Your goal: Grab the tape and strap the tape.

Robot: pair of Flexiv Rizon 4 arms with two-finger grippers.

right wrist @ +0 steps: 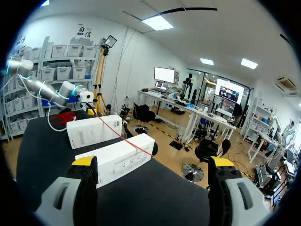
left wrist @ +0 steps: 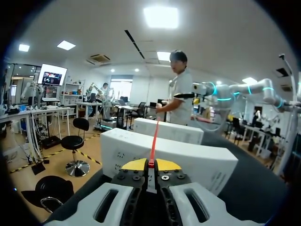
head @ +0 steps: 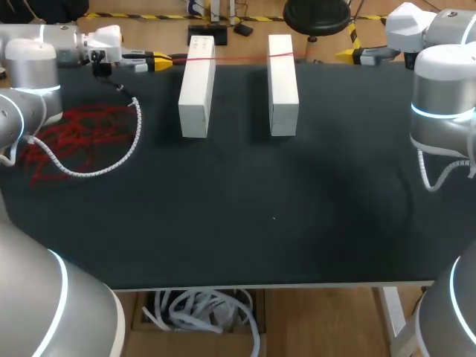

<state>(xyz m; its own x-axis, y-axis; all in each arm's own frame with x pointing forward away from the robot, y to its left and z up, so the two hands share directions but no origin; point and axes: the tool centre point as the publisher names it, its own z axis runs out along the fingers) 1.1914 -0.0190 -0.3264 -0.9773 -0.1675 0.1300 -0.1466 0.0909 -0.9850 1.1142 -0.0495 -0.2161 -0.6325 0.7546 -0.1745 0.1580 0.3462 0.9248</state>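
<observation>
Plainly, the left gripper (left wrist: 151, 165) is pinched tight on the red tape (left wrist: 154, 136), which runs taut over the far ends of the left white block (head: 197, 97) and the right white block (head: 282, 89). Its end past them is hard to trace. The right gripper (right wrist: 153, 161) gapes wide, holding nothing (its fingers apart). A red tangle (head: 78, 141) lies on the table (head: 245, 216), partly behind the left arm.

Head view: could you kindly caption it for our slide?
Left fingers pinch thin red tape stretched across two white rectangular blocks.
</observation>
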